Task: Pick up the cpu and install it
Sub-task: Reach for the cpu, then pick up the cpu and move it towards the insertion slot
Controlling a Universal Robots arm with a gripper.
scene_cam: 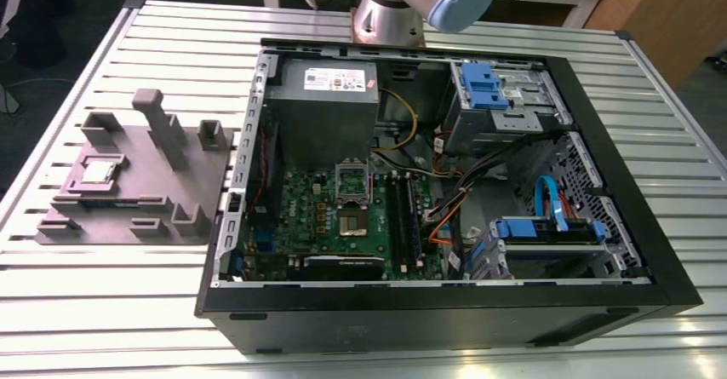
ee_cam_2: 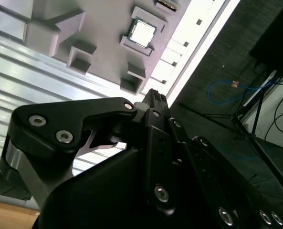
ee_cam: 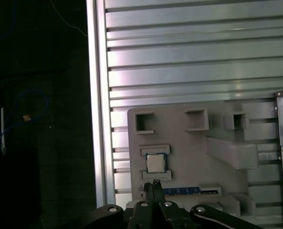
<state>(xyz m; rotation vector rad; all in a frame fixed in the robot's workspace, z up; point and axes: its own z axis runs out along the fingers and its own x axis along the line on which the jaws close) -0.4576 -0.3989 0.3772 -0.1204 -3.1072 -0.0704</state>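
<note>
The cpu [scene_cam: 100,172] is a small square chip with a silver top. It lies flat in a pocket of the grey fixture block [scene_cam: 148,183], on the table at the exterior view's left. Both wrist views look down on the cpu [ee_cam_2: 142,32] [ee_cam: 155,162] from well above. My gripper [ee_cam_2: 153,93] [ee_cam: 156,182] hangs in the air over the fixture, apart from the chip, its black fingers shut together with nothing between them. The motherboard's socket [scene_cam: 350,223] sits inside the open computer case [scene_cam: 614,183], with its retaining frame [scene_cam: 352,179] lifted.
The fixture block [ee_cam: 189,152] has raised posts and ramps [scene_cam: 153,111] around the chip, and a blue-edged stick [ee_cam: 182,191] lies in a slot. The slatted metal table [ee_cam: 193,62] ends at an edge [ee_cam: 96,95] near the fixture. Cables, drive bays and a power supply [scene_cam: 323,85] crowd the case.
</note>
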